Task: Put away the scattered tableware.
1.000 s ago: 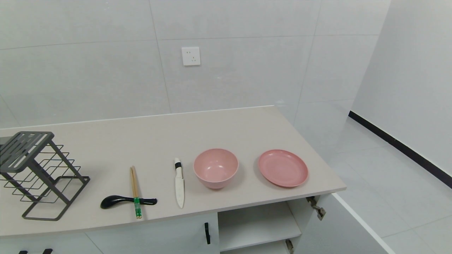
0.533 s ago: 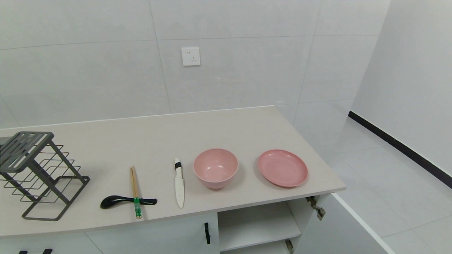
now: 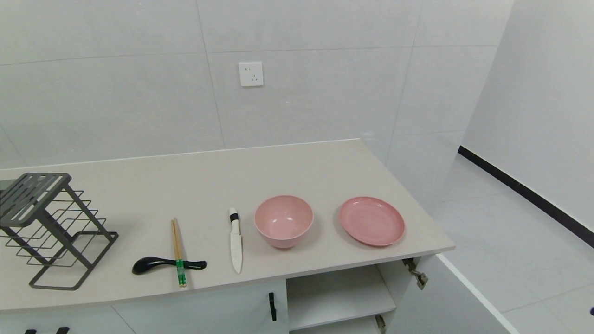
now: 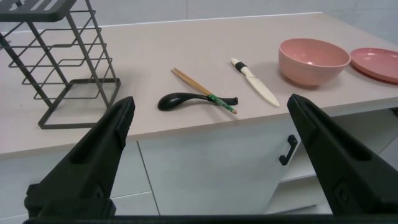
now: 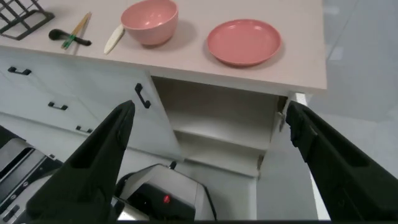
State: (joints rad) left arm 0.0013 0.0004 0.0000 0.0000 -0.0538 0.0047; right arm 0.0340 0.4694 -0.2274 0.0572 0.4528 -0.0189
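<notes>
Along the counter's front edge lie a black spoon (image 3: pixel 153 265) crossed by wooden chopsticks (image 3: pixel 176 246), a white knife (image 3: pixel 235 241), a pink bowl (image 3: pixel 283 220) and a pink plate (image 3: pixel 371 220). My left gripper (image 4: pixel 211 104) is open and held in front of the counter, well above its edge, with the spoon (image 4: pixel 180 99) and chopsticks (image 4: pixel 199 87) framed between its fingers. My right gripper (image 5: pixel 210 109) is open, high above the floor before the open cabinet, with the bowl (image 5: pixel 149 22) and plate (image 5: pixel 244 40) beyond it. Neither holds anything.
A dark wire dish rack (image 3: pixel 32 190) stands at the counter's left end. Under the plate a cabinet (image 3: pixel 338 297) is open, its door (image 3: pixel 445 301) swung out to the right. A shut door with a black handle (image 3: pixel 272 306) is beside it.
The tableware has not moved. A small dark bit has appeared at the lower right edge of the head view.
</notes>
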